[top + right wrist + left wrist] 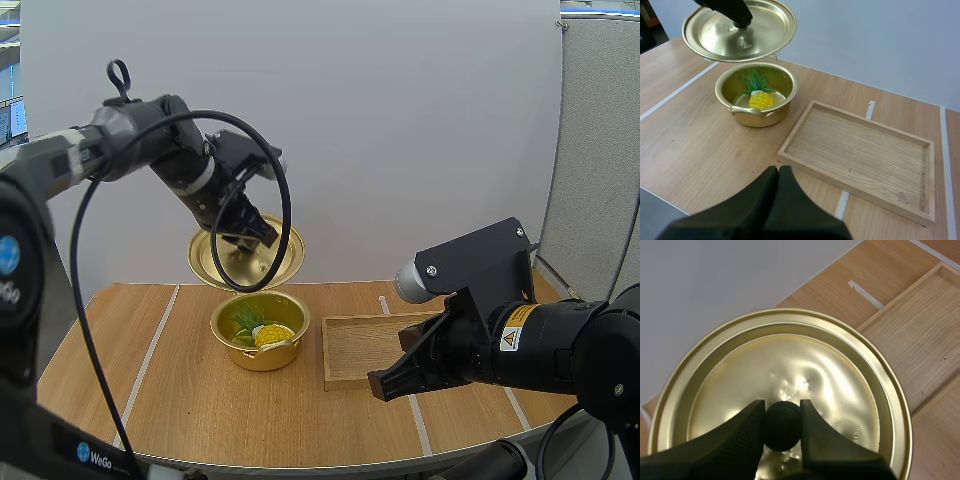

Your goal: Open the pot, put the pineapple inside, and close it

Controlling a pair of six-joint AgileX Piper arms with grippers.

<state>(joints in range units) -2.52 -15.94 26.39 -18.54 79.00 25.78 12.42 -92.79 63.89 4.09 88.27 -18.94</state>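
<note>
The small yellow plastic pineapple [761, 99] with green leaves is lying on its side in the bottom of the round gold metal pot [262, 358]. Its long axis is running roughly level and its leafy crown is pointing toward the pot's far wall. The pot is standing open on the light wooden table [150, 390], with bare table around it. The round gold metal lid [815, 375] is hanging tilted above and just behind the pot's rim, the left end effector [782, 412] clamping its black knob [782, 429]. The shallow rectangular wooden tray [860, 145] is lying near the pot's right side, not touching it. The right end effector [778, 172] is hovering over the table's near edge in front of the tray, its fingers pressed together on nothing.
</note>
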